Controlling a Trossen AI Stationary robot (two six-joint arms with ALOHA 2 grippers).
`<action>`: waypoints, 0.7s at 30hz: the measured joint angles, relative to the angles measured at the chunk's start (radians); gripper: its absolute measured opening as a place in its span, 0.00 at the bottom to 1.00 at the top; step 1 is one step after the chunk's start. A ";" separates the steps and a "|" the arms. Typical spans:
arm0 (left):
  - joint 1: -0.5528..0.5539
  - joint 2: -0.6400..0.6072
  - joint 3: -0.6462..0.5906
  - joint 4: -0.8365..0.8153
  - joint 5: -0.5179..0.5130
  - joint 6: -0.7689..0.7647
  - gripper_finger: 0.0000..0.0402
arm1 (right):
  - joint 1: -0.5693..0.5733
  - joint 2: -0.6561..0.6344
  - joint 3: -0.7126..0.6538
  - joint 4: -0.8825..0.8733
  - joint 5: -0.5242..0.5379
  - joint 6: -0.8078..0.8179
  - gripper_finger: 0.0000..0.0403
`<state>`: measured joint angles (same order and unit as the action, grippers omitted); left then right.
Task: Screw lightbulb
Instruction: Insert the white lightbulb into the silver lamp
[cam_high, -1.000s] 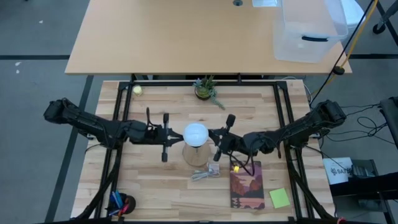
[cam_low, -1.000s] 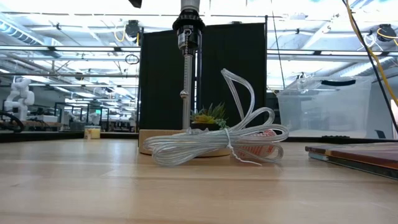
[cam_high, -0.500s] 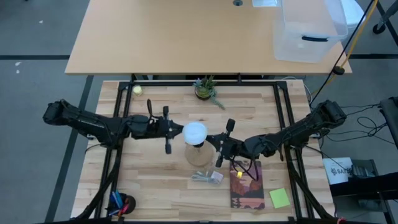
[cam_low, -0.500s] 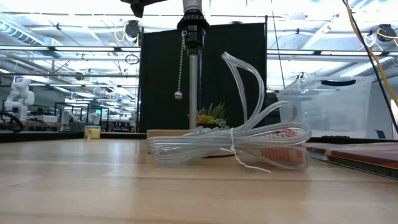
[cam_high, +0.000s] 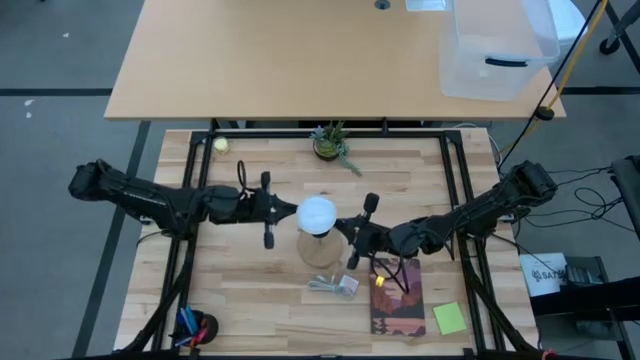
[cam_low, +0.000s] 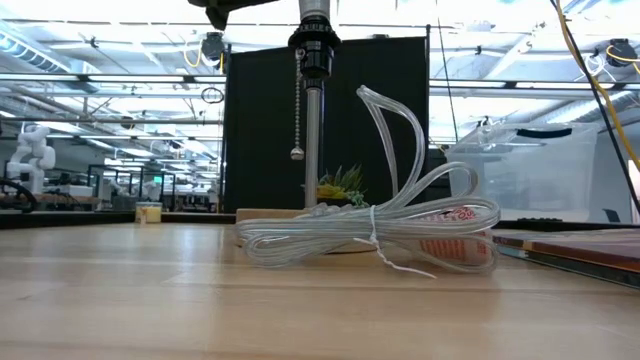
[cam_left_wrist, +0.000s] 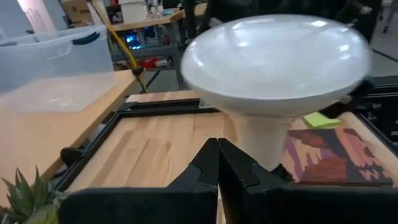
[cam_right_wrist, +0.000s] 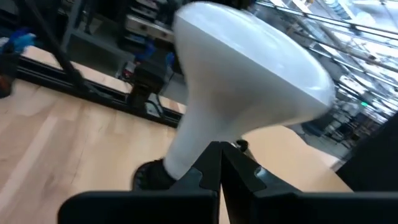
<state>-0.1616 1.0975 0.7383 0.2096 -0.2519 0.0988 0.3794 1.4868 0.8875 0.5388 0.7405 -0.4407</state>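
The white lightbulb (cam_high: 317, 213) stands upright in the black socket (cam_low: 314, 50) on top of a lamp pole (cam_low: 313, 140) with a round wooden base (cam_high: 318, 250). A pull chain (cam_low: 297, 110) hangs from the socket. My left gripper (cam_high: 292, 210) is shut, and it is level at the bulb's left side. My right gripper (cam_high: 340, 226) is shut, and it is level at the bulb's right side. In the left wrist view the bulb (cam_left_wrist: 273, 62) fills the picture above my shut gripper (cam_left_wrist: 217, 146). In the right wrist view the bulb (cam_right_wrist: 249, 62) stands above my shut gripper (cam_right_wrist: 219, 149). My left gripper's shut fingertips stand at the bulb's cone neck (cam_left_wrist: 258, 140), coming level from the table's left. I cannot tell whether they touch it. My right gripper's shut fingertips stand at the lower neck (cam_right_wrist: 186, 146), coming level from the table's right. I cannot tell whether they touch it.
A bundled clear cord (cam_high: 333, 285) lies just in front of the lamp base. A book (cam_high: 397, 297) and a yellow note (cam_high: 449, 318) lie at the near right. A small plant (cam_high: 330, 143) and a small yellowish jar sit at the far edge. A pen cup (cam_high: 195, 328) is at the near left.
My left gripper has gone a little toward the table's far edge. My right gripper has gone slightly toward the near edge. The lamp, its bulb and the cord bundle have slid a little toward the table's right. The pull chain has swung out and is hanging down again.
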 joint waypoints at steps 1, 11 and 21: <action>-0.010 -0.004 0.000 -0.001 0.000 0.007 0.00 | 0.000 0.000 0.000 0.001 0.017 -0.003 0.00; -0.096 -0.014 0.000 0.003 -0.018 0.059 0.00 | -0.047 0.000 0.000 0.050 0.071 -0.048 0.00; -0.097 -0.014 0.000 0.061 -0.019 0.103 0.00 | -0.066 0.000 0.000 0.141 0.070 -0.155 0.00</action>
<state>-0.2582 1.0836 0.7387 0.2705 -0.2710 0.2013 0.3134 1.4868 0.8875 0.6794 0.8101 -0.5955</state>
